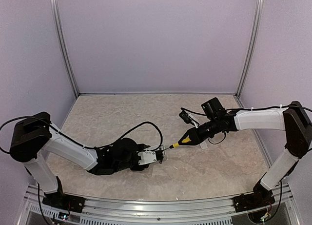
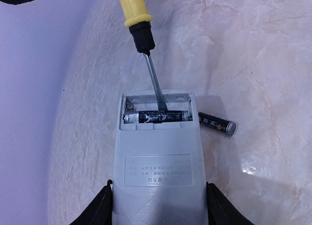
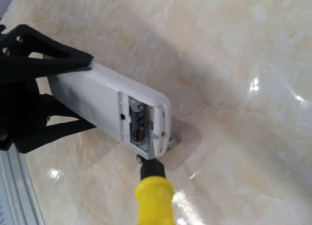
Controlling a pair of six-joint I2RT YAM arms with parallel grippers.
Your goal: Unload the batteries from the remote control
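White remote control (image 2: 158, 171), left wrist view: clamped by the left fingers (image 2: 100, 208), one battery (image 2: 156, 116) inside it under the screwdriver (image 2: 136, 20) tip, second battery (image 2: 217, 124) on the bench (image 2: 263, 64) just beside it. Right wrist view: screwdriver meets its open end. Top view: right fingers (image 1: 191, 136) clasp the screwdriver.

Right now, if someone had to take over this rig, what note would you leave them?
Left gripper: shut on the remote control, gripping its two long sides.
Right gripper: shut on the yellow-handled screwdriver, whose tip is inside the open battery compartment against the seated battery.
Done: the compartment is open and the loose battery lies on the table beside the remote.
Left to do: get the seated battery out, probably by levering it up with the tip, while the left grip steadies the remote.
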